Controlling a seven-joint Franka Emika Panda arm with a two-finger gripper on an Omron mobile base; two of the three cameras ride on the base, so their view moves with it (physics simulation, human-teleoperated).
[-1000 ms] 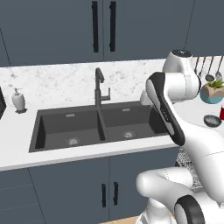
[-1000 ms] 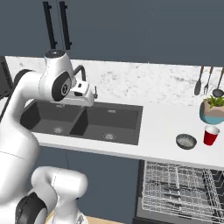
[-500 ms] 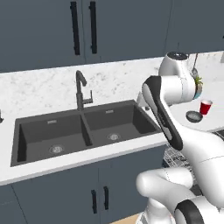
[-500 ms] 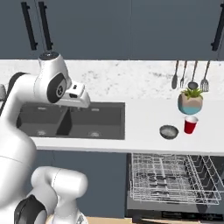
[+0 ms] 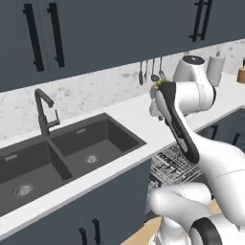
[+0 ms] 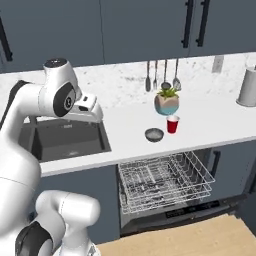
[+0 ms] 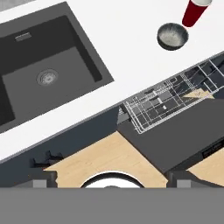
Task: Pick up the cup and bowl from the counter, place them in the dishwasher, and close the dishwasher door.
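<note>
The red cup (image 6: 172,124) stands on the white counter (image 6: 215,120) just in front of a teal plant pot, and the dark grey bowl (image 6: 154,134) sits beside it on its left. Below them the dishwasher's white wire rack (image 6: 165,180) is pulled out over the lowered dishwasher door (image 6: 200,210). In the hand view the cup (image 7: 195,13) and bowl (image 7: 172,36) lie at the top right, with the rack (image 7: 170,100) and door (image 7: 183,131) below them. My gripper (image 7: 111,176) is open and empty, high above the counter's front edge, left of the dishwasher.
A dark double sink (image 6: 65,137) with a black faucet (image 5: 43,110) lies left of the dishwasher. The teal plant pot (image 6: 166,102) stands behind the cup, utensils (image 6: 162,75) hang on the wall, and a grey canister (image 6: 248,86) is at the far right. Wood floor (image 7: 105,153) lies below.
The whole picture has slid left: the base has turned to the right, bringing the dishwasher rack and door more fully into view. The gripper has stayed open.
</note>
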